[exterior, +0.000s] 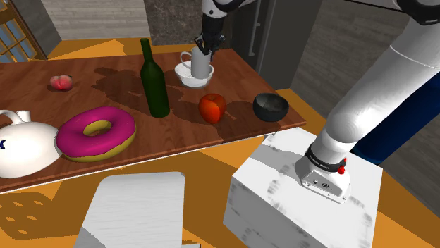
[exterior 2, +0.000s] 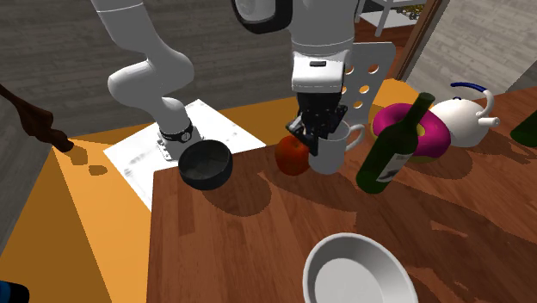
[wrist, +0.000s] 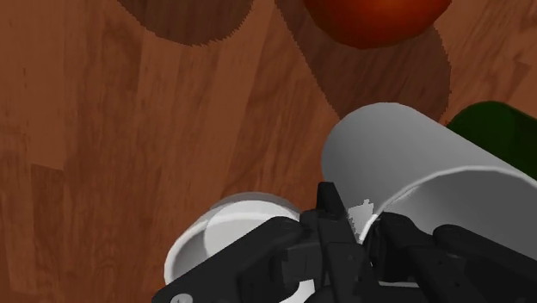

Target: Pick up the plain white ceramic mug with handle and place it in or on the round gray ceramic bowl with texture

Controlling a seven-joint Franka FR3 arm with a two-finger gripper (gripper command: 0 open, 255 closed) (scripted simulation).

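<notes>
My black gripper [exterior: 203, 48] is shut on the rim of a plain white mug [exterior: 199, 63] and holds it upright in the air. In the shoulder view the mug hangs in front of a pale grey-white round bowl [exterior: 194, 77] at the table's far side. From the second exterior view the gripper [exterior 2: 317, 129] and mug [exterior 2: 332, 148] are seen beyond that bowl [exterior 2: 360, 272], which sits near the table edge. In the wrist view the gripper [wrist: 357, 225] pinches the mug [wrist: 404, 155] wall, and the bowl [wrist: 225, 222] lies far below, partly hidden behind the hand.
On the wooden table [exterior: 84, 77] stand a green bottle [exterior: 155, 77], a red apple [exterior: 212, 108], a dark bowl [exterior: 271, 106], a pink donut [exterior: 95, 132], a white teapot [exterior: 21, 144] and a small peach [exterior: 61, 82]. The bottle stands close beside the pale bowl.
</notes>
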